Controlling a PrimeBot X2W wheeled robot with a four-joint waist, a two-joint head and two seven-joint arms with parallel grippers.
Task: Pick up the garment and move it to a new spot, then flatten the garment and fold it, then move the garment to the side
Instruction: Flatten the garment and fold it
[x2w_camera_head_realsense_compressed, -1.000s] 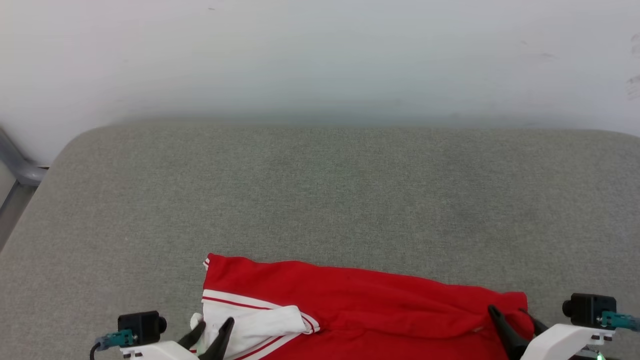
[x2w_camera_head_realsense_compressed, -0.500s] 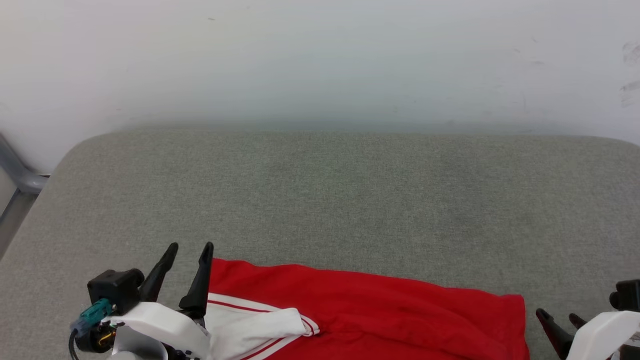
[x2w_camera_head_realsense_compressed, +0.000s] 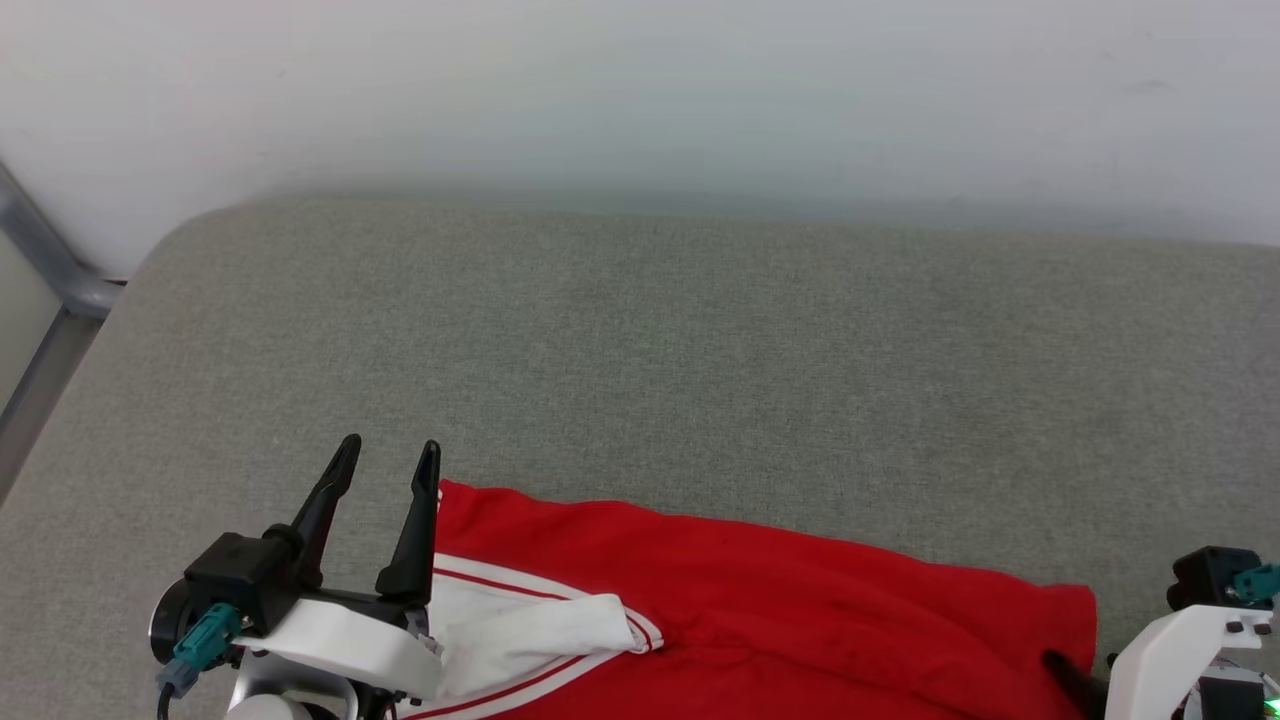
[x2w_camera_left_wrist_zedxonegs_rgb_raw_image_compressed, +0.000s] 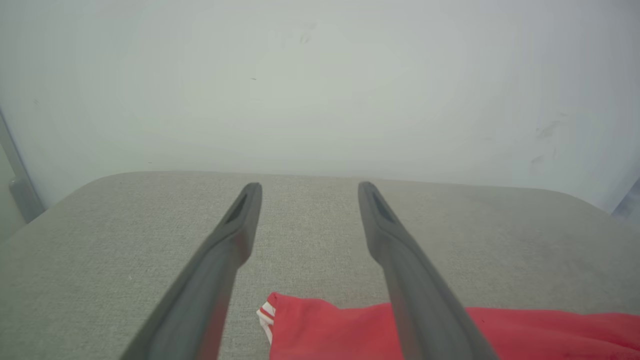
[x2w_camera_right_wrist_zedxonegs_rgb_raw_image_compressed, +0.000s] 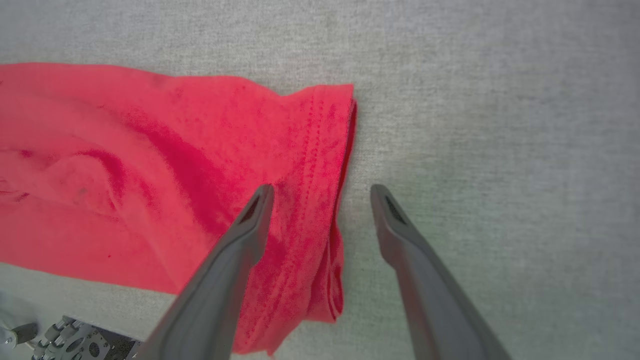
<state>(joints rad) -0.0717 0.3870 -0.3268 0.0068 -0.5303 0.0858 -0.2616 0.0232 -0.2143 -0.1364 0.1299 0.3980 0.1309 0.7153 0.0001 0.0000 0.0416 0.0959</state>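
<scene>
In the head view, the garment (x2w_camera_head_realsense_compressed: 760, 600) lies on the grey padded surface (x2w_camera_head_realsense_compressed: 700, 330), at the near edge of it, and is cut by the bottom of the picture. It is red, and a white sleeve (x2w_camera_head_realsense_compressed: 540, 630) with red stripes lies folded over its left part. The left gripper (x2w_camera_head_realsense_compressed: 390, 445) is just beside the left corner of the garment. Its two dark fingers are spread, point away from the robot, and hold nothing. Of the right gripper (x2w_camera_head_realsense_compressed: 1068, 678) we see one dark finger at the right end of the cloth, so here we cannot tell how its jaws stand. Behind the surface is a white wall (x2w_camera_head_realsense_compressed: 640, 90).

In the left wrist view, the left gripper (x2w_camera_left_wrist_zedxonegs_rgb_raw_image_compressed: 310, 187) is wide apart above the grey surface, with nothing between the fingers. The striped corner of the garment (x2w_camera_left_wrist_zedxonegs_rgb_raw_image_compressed: 340, 330) lies low between them.

In the right wrist view, the right gripper (x2w_camera_right_wrist_zedxonegs_rgb_raw_image_compressed: 322, 190) is also spread and holds nothing. One finger is over the red cloth, the other over the bare grey surface. The stitched hem (x2w_camera_right_wrist_zedxonegs_rgb_raw_image_compressed: 345, 150) of the garment (x2w_camera_right_wrist_zedxonegs_rgb_raw_image_compressed: 150, 175) runs between them. We cannot tell if the fingers touch the cloth.
</scene>
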